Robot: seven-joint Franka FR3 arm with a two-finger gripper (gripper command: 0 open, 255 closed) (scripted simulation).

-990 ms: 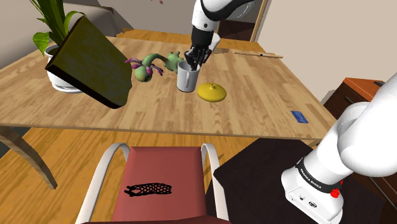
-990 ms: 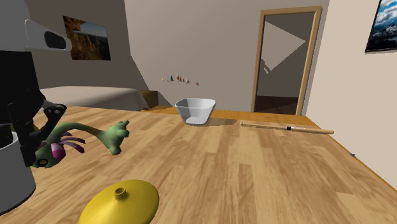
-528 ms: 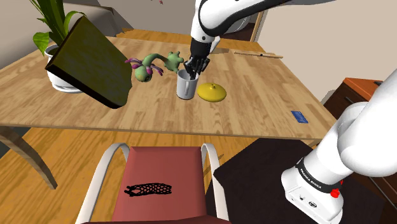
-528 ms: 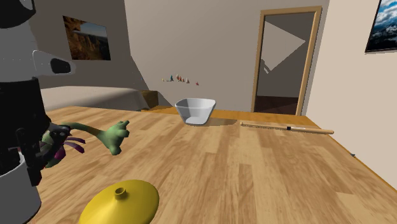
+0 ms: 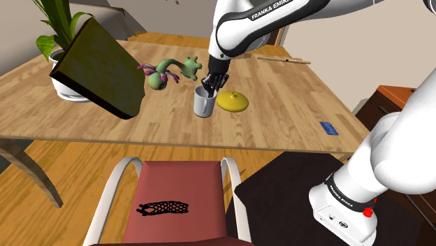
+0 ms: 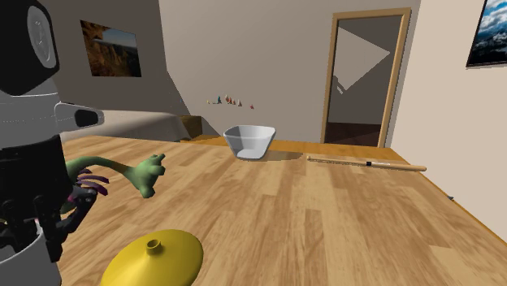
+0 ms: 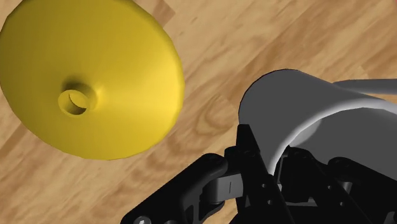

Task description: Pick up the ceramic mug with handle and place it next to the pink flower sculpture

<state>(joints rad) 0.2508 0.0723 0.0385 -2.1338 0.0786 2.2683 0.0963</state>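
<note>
Gripper (image 5: 208, 85) pinches mug (image 5: 203, 105) by rim, one finger inside for firm hold; mug near sculpture (image 5: 161, 73), prob. for set-down beside it.

On the table (image 5: 293, 91) the lid (image 5: 233, 101) lies just beside the mug (image 5: 204, 105), sculpture (image 5: 162, 73) nearby

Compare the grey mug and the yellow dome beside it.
The mug is grey, the dome yellow. The mug is a tall open cylinder; the dome is low with a small hole on top. The end effector clasps the mug's rim; the dome lies free on the table. Both are single-coloured.
</note>
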